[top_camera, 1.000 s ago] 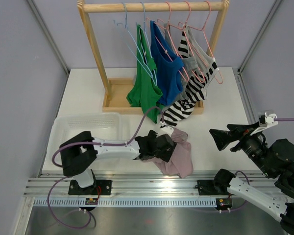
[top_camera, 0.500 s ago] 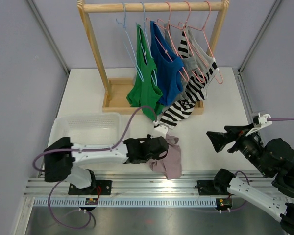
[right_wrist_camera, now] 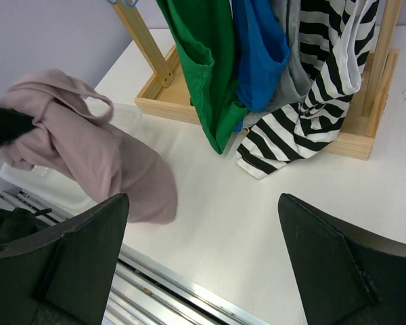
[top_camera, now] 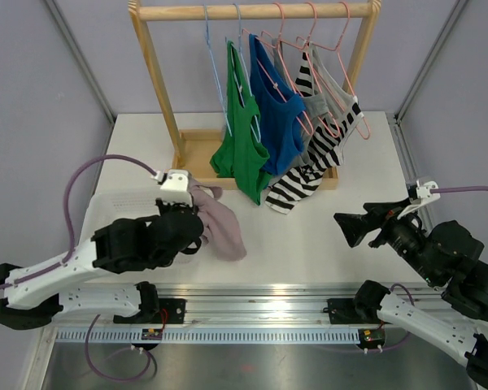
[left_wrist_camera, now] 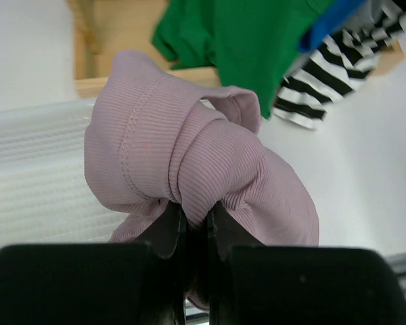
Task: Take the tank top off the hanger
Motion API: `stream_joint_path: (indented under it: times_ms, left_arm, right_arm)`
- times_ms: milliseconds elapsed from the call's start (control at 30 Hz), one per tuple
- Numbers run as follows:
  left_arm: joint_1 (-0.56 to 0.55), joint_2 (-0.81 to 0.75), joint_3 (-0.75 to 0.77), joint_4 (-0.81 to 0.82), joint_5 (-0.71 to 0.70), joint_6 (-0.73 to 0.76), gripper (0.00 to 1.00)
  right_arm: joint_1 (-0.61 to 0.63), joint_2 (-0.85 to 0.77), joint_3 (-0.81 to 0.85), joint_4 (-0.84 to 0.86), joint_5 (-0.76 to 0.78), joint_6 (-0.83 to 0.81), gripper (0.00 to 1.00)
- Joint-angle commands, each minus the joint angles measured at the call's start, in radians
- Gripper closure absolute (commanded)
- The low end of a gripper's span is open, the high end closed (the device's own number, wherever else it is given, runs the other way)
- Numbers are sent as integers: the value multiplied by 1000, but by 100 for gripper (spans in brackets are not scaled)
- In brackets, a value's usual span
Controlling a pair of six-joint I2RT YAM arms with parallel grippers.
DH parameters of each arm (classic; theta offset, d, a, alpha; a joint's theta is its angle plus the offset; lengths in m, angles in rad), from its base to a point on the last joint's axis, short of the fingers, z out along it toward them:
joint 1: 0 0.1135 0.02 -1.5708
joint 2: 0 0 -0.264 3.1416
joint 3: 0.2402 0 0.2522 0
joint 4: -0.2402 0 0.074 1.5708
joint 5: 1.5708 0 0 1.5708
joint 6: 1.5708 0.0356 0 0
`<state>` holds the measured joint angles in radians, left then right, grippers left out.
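At the left front of the bench [top_camera: 325,236], the mauve tank top [top_camera: 217,225] hangs bunched from the left jaws, which are closed on it. The left arm [top_camera: 138,242] reaches in from the left and holds the garment over the near right corner of the clear plastic basket [top_camera: 118,203]. Most of the cloth droops to the right of that corner, over the white surface. Whether its lowest fold touches the bench cannot be told.

From the left wrist, the tank top [left_wrist_camera: 189,169] fills the middle of the view. A thick roll of ribbed fabric is pinched between the two dark fingers [left_wrist_camera: 168,233] at the bottom edge, with a stitched hem looping up and over on the left. The rest spills out above and to both sides of the jaws, and the basket [left_wrist_camera: 34,183] lies behind on the left.

The garment is well apart from the wooden rack [top_camera: 159,73] at the back. A green top [top_camera: 242,142], a blue top [top_camera: 278,114], a grey top [top_camera: 319,101] and a striped top [top_camera: 321,158] hang on that rack.

The right arm [top_camera: 427,248] sits at the right side of the bench, and its jaws are spread wide with nothing between them. From its wrist, the two dark fingers [right_wrist_camera: 68,261] frame the scene. The tank top [right_wrist_camera: 98,159] is beyond the left one, well clear of it.
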<state>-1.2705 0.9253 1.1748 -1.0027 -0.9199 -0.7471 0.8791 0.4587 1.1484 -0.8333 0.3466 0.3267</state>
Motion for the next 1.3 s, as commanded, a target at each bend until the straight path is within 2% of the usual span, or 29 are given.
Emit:
stream_joint_path:
  times_ms: [0,133,267,433,500,600,700,800,900,933,967,1067,1133,1167,1267]
  left_arm:
    - [20,-25,112,-238,-226,-99,100]
    - [86,-49,254,-346,-286,-107,100]
    - [183,-80,405,-298,-312,78,100]
    - [270,-89,480,-298,-408,144,100]
    - [273,-103,453,-239,-409,201,100]
    - [278,-141,359,-194,-367,201,100]
    - [284,-166,263,-227,-324,106,99]
    - [292,-178,142,-229,-263,45,94]
    - [313,-168,42,-215,-200,17,92]
    - [325,-164,27,-215,-182,9,86]
    - [327,-161,-4,-211,-168,-3,72]
    - [329,-158,-26,-232,-160,-37,19]
    - [330,-164,-7,-252,-166,-58,12]
    - [330,-167,2,-273,-172,-78,5]
    - [330,-206,5,-284,-200,-96,1]
  right_arm:
    - [6,29,8,66,-15,-18,1]
    - [6,58,14,88,-11,-31,1]
    - [6,92,23,105,-14,-40,1]
    - [8,127,25,125,-28,-44,1]
    - [6,133,27,137,-31,-43,1]
    - [6,150,43,140,-38,-44,0]
    - [6,181,85,142,-41,-41,0]
    - [6,242,154,143,-43,-35,0]
    - [6,342,220,145,-75,-44,1]
    - [6,360,231,152,-78,-46,0]
    - [6,379,249,164,-78,-49,1]
    - [6,466,308,171,-55,-64,1]
    - [6,549,359,154,38,-57,1]
    - [6,579,408,145,60,-60,1]
    - [4,685,505,137,126,-92,1]
